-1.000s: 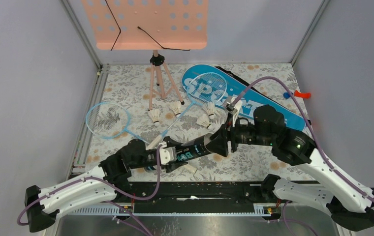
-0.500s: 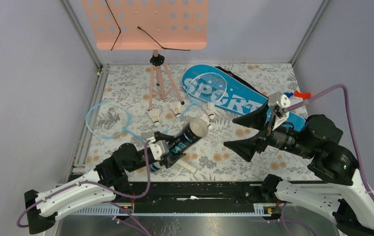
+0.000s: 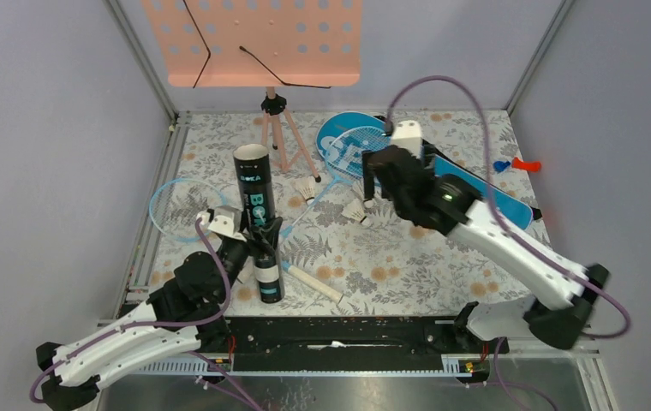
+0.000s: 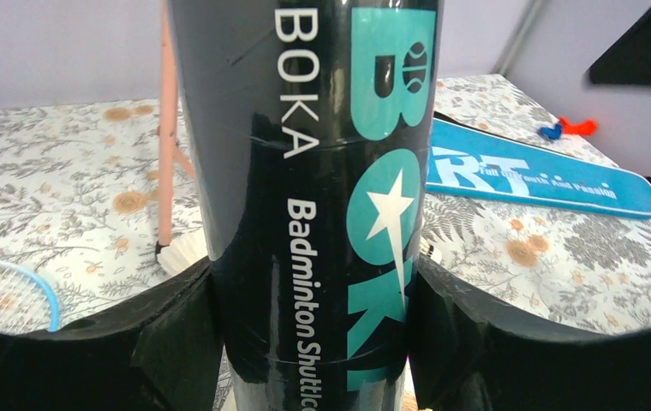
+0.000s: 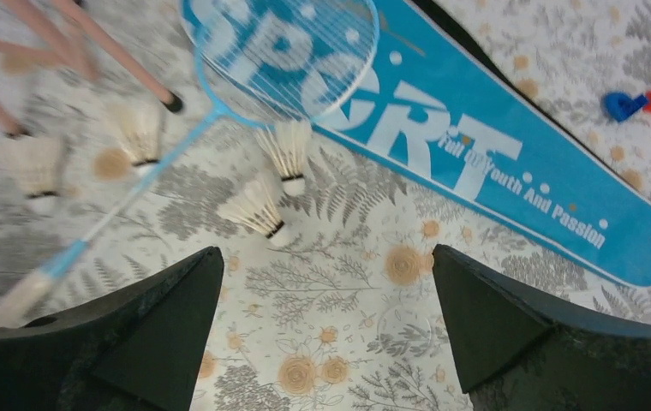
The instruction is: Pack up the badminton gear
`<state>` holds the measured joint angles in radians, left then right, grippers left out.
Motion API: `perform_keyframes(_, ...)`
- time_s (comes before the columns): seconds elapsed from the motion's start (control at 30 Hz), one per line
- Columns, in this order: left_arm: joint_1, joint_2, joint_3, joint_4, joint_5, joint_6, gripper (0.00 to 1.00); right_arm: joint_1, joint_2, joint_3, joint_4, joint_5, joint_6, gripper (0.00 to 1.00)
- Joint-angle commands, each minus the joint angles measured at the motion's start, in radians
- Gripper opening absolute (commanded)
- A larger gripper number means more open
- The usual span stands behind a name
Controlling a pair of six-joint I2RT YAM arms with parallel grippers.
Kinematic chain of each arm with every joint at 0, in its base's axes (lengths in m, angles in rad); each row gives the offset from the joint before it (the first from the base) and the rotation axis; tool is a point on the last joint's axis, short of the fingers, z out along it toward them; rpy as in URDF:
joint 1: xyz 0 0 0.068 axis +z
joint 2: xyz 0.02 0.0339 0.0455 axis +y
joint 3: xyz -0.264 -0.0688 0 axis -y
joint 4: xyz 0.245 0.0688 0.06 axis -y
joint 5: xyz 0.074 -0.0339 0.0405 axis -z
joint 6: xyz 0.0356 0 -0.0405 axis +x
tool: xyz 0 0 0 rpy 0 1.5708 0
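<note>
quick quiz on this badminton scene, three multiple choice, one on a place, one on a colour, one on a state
1. One racket's head lies:
A. on the racket bag
B. propped against a wall
C. hanging in the air

2. The tube is mainly:
A. black
B. white
C. orange

3. The right gripper is:
A. shut tight, empty
B. shut on something
C. open, empty

Answers:
1 A, the strings overlap the bag's "SPORT" lettering.
2 A, its body is black under teal and white print.
3 C, its fingers stand wide apart with only the cloth between them.
</note>
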<state>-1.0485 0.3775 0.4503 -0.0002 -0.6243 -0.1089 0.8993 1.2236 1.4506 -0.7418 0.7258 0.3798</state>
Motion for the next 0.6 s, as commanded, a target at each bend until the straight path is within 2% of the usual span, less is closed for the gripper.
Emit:
perform_keyframes(0.0,-0.001,-0.023,0.056,-0.045,-0.108,-0.068,0.17,-0.045,0.192,0.074,-0.106,0.048,0.157,1.0)
perform_keyframes(0.1,-0.001,-0.029,0.06,-0.067,-0.094,-0.072,0.17,-0.064,0.354,0.145,-0.113,-0.034,0.183,1.0)
perform_keyframes(0.3,-0.001,-0.043,0.053,-0.077,-0.045,-0.07,0.15,-0.066,0.685,0.327,-0.145,-0.093,0.207,0.98)
perform_keyframes(0.57,-0.001,-0.051,0.051,-0.083,0.012,-0.066,0.14,-0.078,0.923,0.425,-0.189,-0.065,0.254,0.92)
